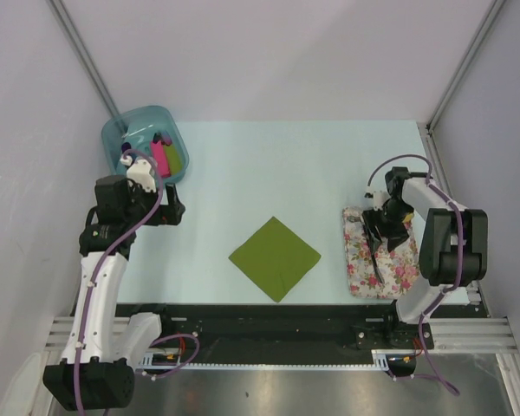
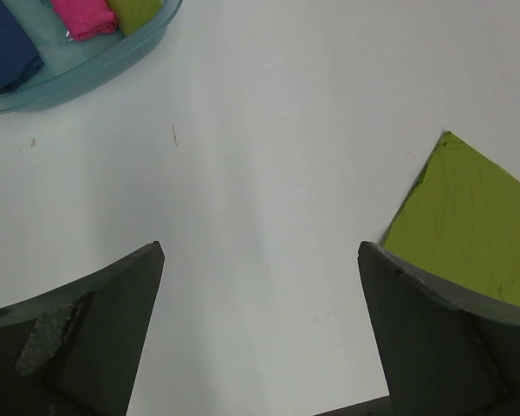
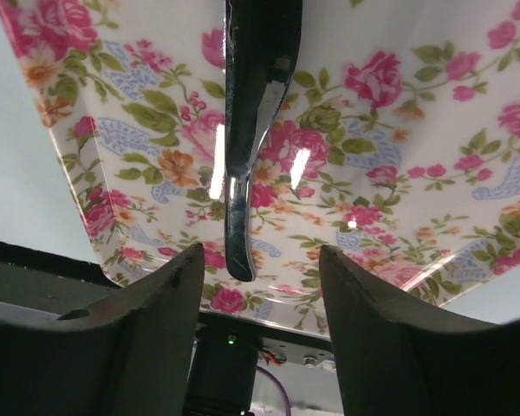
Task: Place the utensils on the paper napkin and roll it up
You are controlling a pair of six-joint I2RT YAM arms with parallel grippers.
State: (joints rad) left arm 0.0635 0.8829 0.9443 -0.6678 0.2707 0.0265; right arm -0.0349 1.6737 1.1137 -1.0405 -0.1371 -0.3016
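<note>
**Overhead and wrist views: pick-up stage, first utensil.** The utensils [image 1: 378, 260] lie on the floral mat [image 1: 397, 273], at 3 o'clock from the paper napkin [image 1: 275, 258]. The napkin sits flat at the table's [image 1: 269, 165] middle, turned as a diamond, with nothing on it yet. How many pieces of cutlery there are cannot be told from above.

The right gripper [image 1: 383, 224] hangs low over the mat's middle. In its wrist view the right gripper [image 3: 260, 277] stands moderately wide, its jaws astride the glossy dark handle [image 3: 245, 165], with a gap on each side and nothing gripped. The handle's end falls just between the fingertips [image 3: 156, 321].

The step in hand, by this reading, is the grasp. Your next move calls for a short descent and a closing on the slim handle. Centre it first, since the handle sits nearer the 9 o'clock finger. Then carry it towards 9 o'clock to the napkin.

The left gripper [image 1: 168, 211] waits at 9 o'clock of the napkin, well apart from it. In its wrist view the left gripper [image 2: 260, 251] is spread wide and empty, with a napkin corner [image 2: 472, 225] at 3 o'clock.

A teal bin [image 1: 121, 130] at 10 o'clock holds a blue roll [image 2: 7, 48], a pink roll [image 2: 85, 16] and a lime roll [image 2: 137, 10], clear of the carry path. The smooth mat may let the handle slide as you close.
</note>
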